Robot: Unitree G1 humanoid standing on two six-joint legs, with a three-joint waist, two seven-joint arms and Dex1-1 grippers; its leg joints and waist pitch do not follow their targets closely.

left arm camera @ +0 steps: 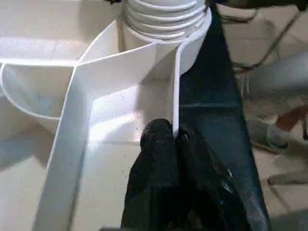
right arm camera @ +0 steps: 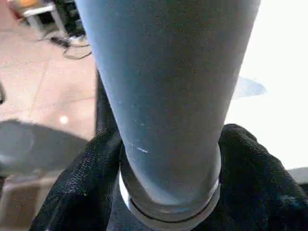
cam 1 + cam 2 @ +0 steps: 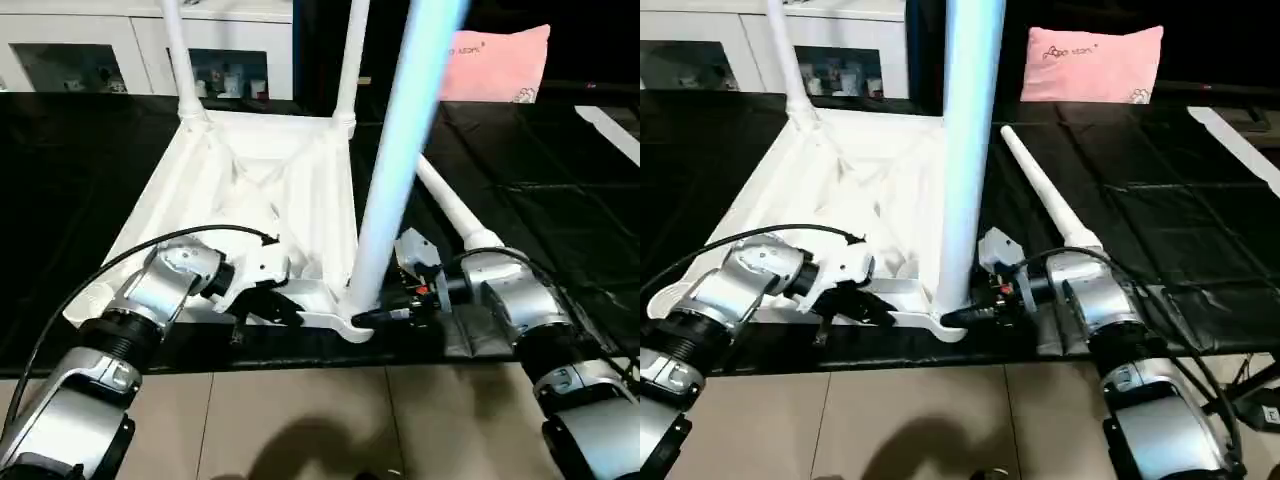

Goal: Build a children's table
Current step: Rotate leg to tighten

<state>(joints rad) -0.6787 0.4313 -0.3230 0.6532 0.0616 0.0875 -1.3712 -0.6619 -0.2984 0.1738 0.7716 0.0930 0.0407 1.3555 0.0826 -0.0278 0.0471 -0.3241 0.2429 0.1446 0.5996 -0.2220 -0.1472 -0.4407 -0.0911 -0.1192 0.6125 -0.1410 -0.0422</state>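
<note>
So far the upturned table on the black mat has three legs standing; the fourth leg lies beside it. My right gripper clasps the near leg; my left gripper pinches the rim, closed tight

Blocked at the near right corner of the upturned white plastic table top by a tall white tube leg standing in its socket, with the right tool wrapped round its foot. Blocked at the near rim by the left tool, pinched tight on the thin white wall. Two more upright legs at the far corners. One loose white leg lying slantwise on the black mat beside the right arm. Open mat further right, up to the pink pillow.
</note>
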